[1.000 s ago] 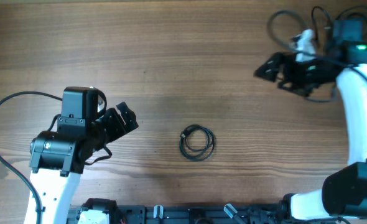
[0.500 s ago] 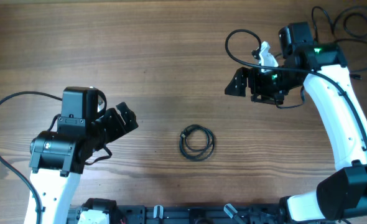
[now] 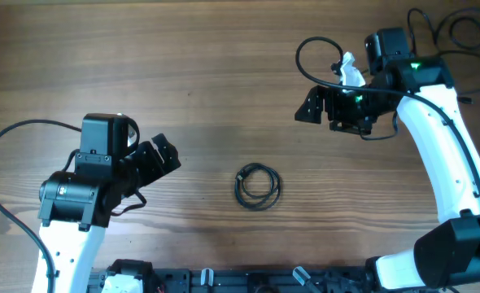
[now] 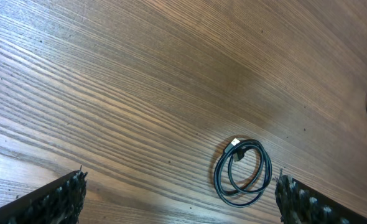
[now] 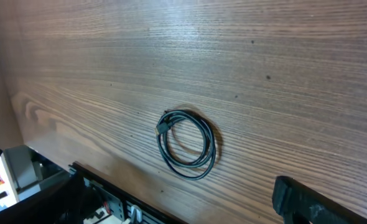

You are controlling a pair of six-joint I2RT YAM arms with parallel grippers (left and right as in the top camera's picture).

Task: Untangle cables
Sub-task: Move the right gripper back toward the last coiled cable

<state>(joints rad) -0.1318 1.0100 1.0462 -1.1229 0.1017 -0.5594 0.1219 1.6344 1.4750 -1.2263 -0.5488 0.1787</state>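
Gaping wide, the left gripper [image 3: 166, 156] holds nothing. In its wrist view the two fingers [image 4: 56, 198] sit at the bottom corners with the coiled cable showing between them. It is high over the left side of the table [image 3: 183, 65] and points right, toward the coiled cable [image 3: 257, 186].

That cable lies flat on the wood near the middle of the front half, wound in a small round loop of a few turns. Its plug end [image 4: 234, 142] is tucked at the upper-left of the loop. It is well apart from both grippers, and nothing touches it.

The right gripper [image 3: 313, 104] hangs over the far right part of the table, facing left. Its jaws look apart and empty, though only one finger [image 5: 308, 199] shows clearly in its wrist view. A thicker arm wire [image 3: 303, 50] arcs up from that wrist.

More loose cords [image 3: 468, 24] lie behind the right arm in the far right corner, partly cut off by the picture's edge.
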